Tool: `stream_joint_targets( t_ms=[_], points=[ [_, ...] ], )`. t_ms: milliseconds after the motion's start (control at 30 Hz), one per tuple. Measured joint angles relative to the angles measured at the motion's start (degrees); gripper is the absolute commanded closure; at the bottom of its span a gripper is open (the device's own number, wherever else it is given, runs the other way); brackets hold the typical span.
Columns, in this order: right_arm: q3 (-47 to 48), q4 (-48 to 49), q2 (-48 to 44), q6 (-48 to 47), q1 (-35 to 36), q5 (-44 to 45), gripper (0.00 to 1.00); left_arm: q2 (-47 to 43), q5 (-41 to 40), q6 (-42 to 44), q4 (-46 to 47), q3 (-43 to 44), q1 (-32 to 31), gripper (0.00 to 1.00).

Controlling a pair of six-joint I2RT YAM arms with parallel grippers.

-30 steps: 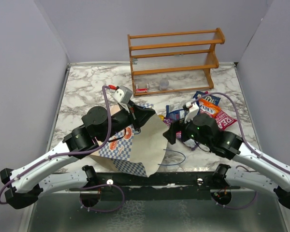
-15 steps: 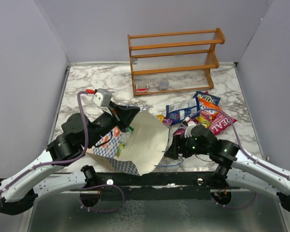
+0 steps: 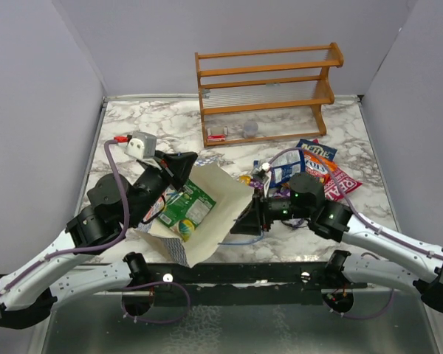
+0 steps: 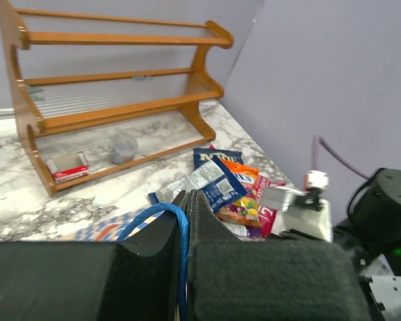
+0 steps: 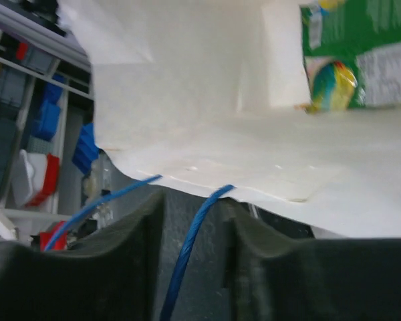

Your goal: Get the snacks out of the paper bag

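- The left end effector (image 4: 187,198) is closed on a blue cord (image 4: 182,247) at the far left side of the bag (image 3: 225,203), so that this side of the mouth is held up.
- The right end effector (image 5: 195,204) is placed around the second cord (image 5: 187,261) at the near right side. A small gap is seen beside the cord, so no firm hold is shown.
- The bag is spread open between them on the desk (image 3: 148,125), and a green packet (image 3: 186,209) is seen inside.
- Other snacks (image 3: 314,164) lie on the right, near the rack (image 3: 266,88).
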Motion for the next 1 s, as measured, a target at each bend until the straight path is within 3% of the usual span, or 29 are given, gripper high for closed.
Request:
stream_joint_targets(
  t_ms=[233, 400, 567, 833, 1000],
  points=[
    [5.11, -0.83, -4.13, -1.92, 0.11, 0.42, 0.36, -0.15, -4.31, 0.24, 1.14, 0.02, 0.00, 1.00],
    [5.27, -5.88, -7.23, -1.81, 0.11, 3.63, 0.37, 0.15, -4.39, 0.85, 2.05, 0.09, 0.00, 1.00],
    [6.29, -10.54, -3.89, -1.86, 0.11, 5.64, 0.40, 2.51, -5.27, 4.57, 2.62, 2.14, 0.00, 1.00],
    [16.87, -8.92, 13.75, -3.63, 0.11, 7.63, 0.45, 7.74, -15.65, 18.64, 5.03, 8.79, 0.00, 1.00],
    [29.66, -2.16, 30.18, -2.99, 0.11, 4.61, 0.38, 8.13, -20.17, 32.37, 6.08, 15.17, 0.00, 1.00]
  ],
)
